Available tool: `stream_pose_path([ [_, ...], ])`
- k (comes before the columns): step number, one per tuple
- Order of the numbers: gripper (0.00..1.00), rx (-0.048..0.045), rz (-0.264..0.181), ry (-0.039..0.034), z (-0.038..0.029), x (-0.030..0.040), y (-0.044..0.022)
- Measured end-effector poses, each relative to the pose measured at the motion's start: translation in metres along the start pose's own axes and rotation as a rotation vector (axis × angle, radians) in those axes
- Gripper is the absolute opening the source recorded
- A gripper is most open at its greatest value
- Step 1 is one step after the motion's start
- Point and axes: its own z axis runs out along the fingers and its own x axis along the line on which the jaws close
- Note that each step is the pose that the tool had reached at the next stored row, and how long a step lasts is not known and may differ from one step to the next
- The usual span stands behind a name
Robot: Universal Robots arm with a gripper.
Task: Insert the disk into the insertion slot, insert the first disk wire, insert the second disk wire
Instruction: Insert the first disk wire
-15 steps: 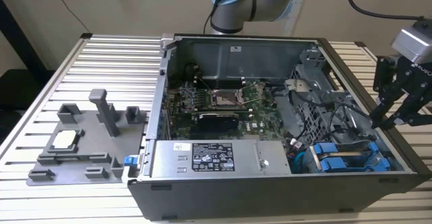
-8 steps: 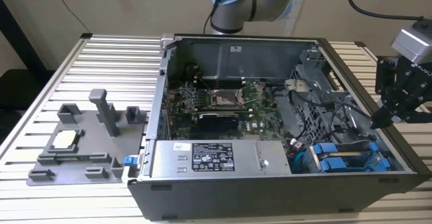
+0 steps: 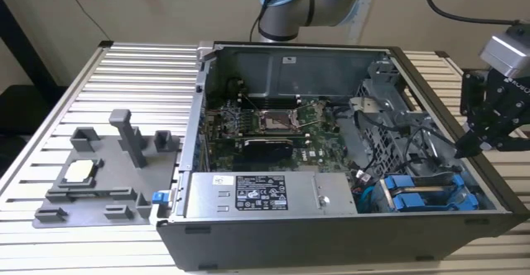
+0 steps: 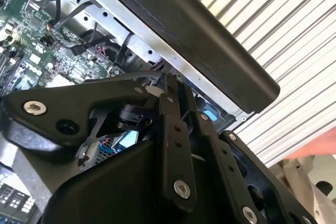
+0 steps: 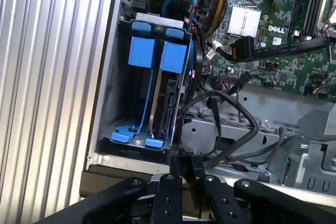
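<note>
The disk [image 5: 169, 85] sits upright in the drive cage [image 5: 113, 103] at a corner of the open computer case [image 3: 331, 250]. Its bright blue carrier frame lies side by side with a second blue carrier [image 5: 142, 51]. We see a metal drive edge below the carrier that stands nearer the motherboard [image 3: 273, 123]. We think this is the one with the drive in it, though its label is hidden from us. The other carrier stands apart from the case's outer wall.

The gripper [image 3: 465, 151] hangs over the case's side rim on the exterior view's right, just above and beside the cage. In the first wrist view its fingers [image 5: 175, 165] are drawn together with only a thin dark gap between them. The tips point down at the bundle of black cables [image 5: 236, 114] that loops across the grey metal bracket beside the cage. One cable passes right at the tips, and it seems to be pinched between them.

The boxed power supply [image 3: 265, 194] fills the near part of the case, with the cage just beside it. The case rests on a ribbed metal table [image 3: 141, 70]. A grey plastic fixture [image 3: 99, 175] lies on the table to the exterior view's left, well apart from the gripper.
</note>
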Motion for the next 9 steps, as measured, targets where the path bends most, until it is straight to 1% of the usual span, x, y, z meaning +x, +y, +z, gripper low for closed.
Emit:
stream_pose_path([
  [4,0.19,0.0003,0.0,-0.0002,0.0001,0.0021,0.0058],
  [9,0.19,0.0007,0.0,-0.0005,0.0001,0.0068,0.0136],
])
